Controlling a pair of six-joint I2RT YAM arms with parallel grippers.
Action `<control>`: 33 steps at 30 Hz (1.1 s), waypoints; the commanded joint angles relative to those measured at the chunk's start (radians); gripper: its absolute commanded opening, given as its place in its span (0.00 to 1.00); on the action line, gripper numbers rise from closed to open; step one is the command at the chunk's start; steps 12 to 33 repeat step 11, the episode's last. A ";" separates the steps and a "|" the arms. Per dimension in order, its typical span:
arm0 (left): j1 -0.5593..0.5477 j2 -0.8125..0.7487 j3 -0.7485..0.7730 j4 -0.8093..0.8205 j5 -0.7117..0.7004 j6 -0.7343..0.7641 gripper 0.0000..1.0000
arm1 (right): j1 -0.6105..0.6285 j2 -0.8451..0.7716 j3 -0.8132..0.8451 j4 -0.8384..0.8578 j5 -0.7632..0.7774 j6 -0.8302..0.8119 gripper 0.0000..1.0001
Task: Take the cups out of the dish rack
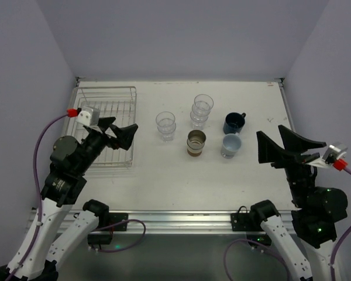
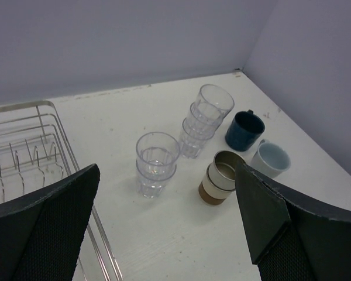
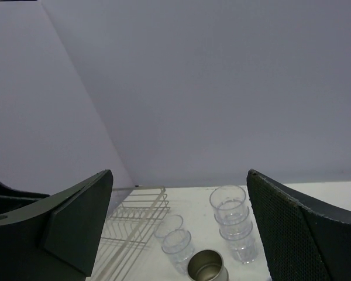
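The dish rack [image 1: 108, 108] stands at the table's left with no cup showing in it. All the cups stand on the table to its right: a stack of two clear tumblers [image 1: 165, 126], a taller clear stack [image 1: 202, 111], stacked tan cups [image 1: 196, 143], a navy mug [image 1: 234, 123] and a pale blue cup [image 1: 230, 146]. My left gripper [image 1: 123, 124] hangs open and empty over the rack's right edge. To the right of the pale blue cup, my right gripper [image 1: 269, 131] is open wide, holding nothing.
The left wrist view shows the rack's wire side [image 2: 23, 158], both clear stacks [image 2: 157, 164], the tan cups [image 2: 221, 177] and the navy mug [image 2: 244, 130]. Grey walls enclose the table on three sides. The right arm's base and cable sit at the near right.
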 commanded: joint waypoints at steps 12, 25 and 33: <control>-0.003 -0.050 0.022 0.066 -0.126 -0.025 1.00 | 0.000 0.059 -0.058 -0.030 0.042 0.052 0.99; -0.003 -0.050 0.022 0.066 -0.126 -0.025 1.00 | 0.000 0.059 -0.058 -0.030 0.042 0.052 0.99; -0.003 -0.050 0.022 0.066 -0.126 -0.025 1.00 | 0.000 0.059 -0.058 -0.030 0.042 0.052 0.99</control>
